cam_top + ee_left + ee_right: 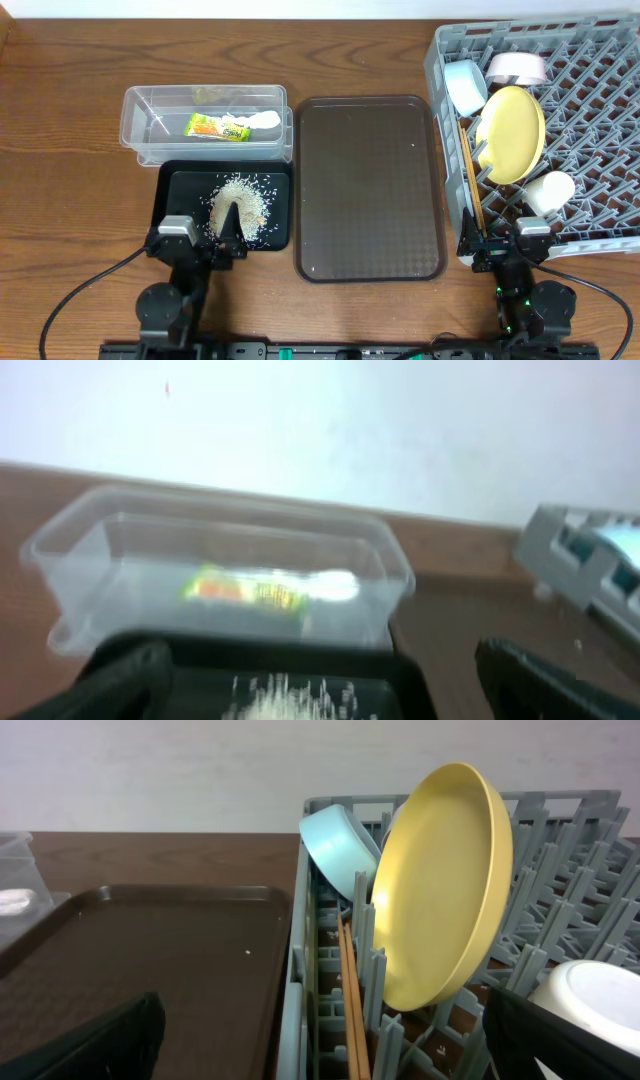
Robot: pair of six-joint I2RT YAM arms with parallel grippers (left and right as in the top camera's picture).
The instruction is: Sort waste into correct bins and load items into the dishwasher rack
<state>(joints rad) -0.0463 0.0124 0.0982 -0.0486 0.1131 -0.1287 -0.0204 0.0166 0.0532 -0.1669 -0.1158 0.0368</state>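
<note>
The clear tub (140,120) holds the green-and-orange wrapper (217,127) and white paper (262,120). Rice (238,205) lies in the black tray (170,205). The grey rack (600,90) holds the blue bowl (466,85), white bowl (516,68), yellow plate (511,133), white cup (549,190) and chopsticks (470,190). My left gripper (230,238) is open and empty over the black tray's near edge, facing the tub (120,560) and rice (285,700). My right gripper (510,242) is open and empty at the rack's near left corner, facing the plate (440,890) and chopsticks (350,1000).
A dark brown serving tray (370,190) lies between the black tray and the rack, and shows at the left in the right wrist view (150,960). The wooden table (60,200) runs left of the tub. A white wall stands at the back.
</note>
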